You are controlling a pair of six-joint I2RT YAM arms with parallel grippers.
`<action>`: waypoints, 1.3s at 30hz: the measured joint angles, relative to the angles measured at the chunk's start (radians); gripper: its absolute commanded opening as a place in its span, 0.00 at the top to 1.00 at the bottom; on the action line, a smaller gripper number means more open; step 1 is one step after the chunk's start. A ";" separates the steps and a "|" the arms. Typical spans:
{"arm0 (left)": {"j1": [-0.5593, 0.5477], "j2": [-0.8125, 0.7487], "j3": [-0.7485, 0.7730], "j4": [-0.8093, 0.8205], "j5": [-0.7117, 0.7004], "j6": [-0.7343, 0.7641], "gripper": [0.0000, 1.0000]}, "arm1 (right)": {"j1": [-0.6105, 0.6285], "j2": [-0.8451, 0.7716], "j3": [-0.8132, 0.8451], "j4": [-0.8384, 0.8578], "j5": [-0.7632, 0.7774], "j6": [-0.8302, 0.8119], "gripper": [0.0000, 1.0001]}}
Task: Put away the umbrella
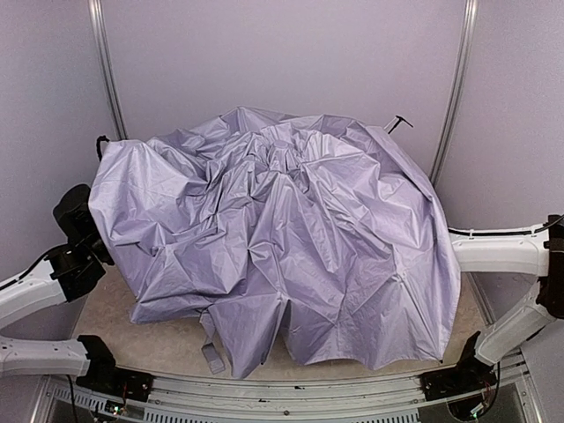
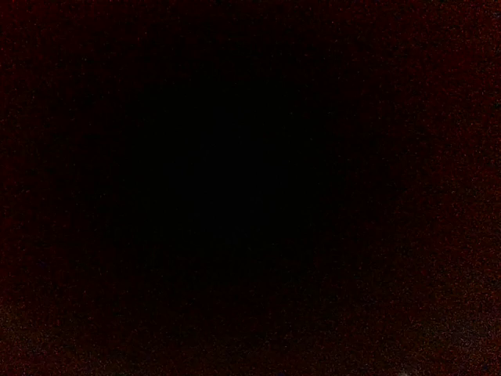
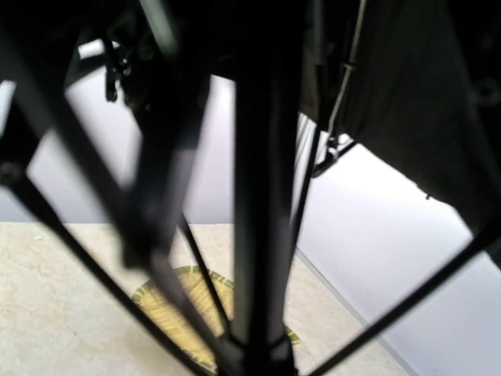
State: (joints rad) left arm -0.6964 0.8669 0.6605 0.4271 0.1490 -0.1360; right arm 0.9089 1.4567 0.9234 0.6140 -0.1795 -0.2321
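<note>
Since the umbrella (image 1: 282, 238) drapes over the left tool and right tool, so I cannot tell their openings, I would steady the shaft (image 3: 262, 196) and fold the fabric inward evenly.

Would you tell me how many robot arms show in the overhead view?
2: the left arm at the left edge of the umbrella, the right arm at its right edge; their tips are hidden under it.

The umbrella canopy (image 1: 282, 229) is covering most of the desk (image 1: 106, 328), leaving a near-left strip; black ribs (image 3: 407, 299) are crisscrossing underneath.
</note>
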 measured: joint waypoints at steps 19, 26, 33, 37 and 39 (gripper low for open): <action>0.011 -0.178 0.091 -0.101 -0.388 -0.011 0.08 | -0.153 -0.081 0.000 -0.182 -0.030 -0.017 1.00; 0.056 -0.126 0.140 -0.183 -0.578 0.011 0.06 | -0.154 -0.081 0.000 -0.208 -0.050 -0.030 1.00; 0.126 -0.048 0.143 -0.212 -0.611 0.039 0.06 | -0.165 -0.083 0.001 -0.216 -0.107 -0.014 1.00; 0.172 0.002 0.059 -0.164 -0.502 0.006 0.07 | -0.177 -0.093 0.051 -0.232 -0.167 0.022 1.00; 0.170 0.042 0.008 -0.132 -0.439 -0.015 0.07 | -0.183 -0.100 0.106 -0.236 -0.192 0.045 1.00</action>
State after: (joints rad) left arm -0.5262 0.9085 0.6685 0.2947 -0.2901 -0.1509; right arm 0.7254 1.3563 1.0290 0.3779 -0.3710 -0.1871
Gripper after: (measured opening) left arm 0.935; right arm 0.128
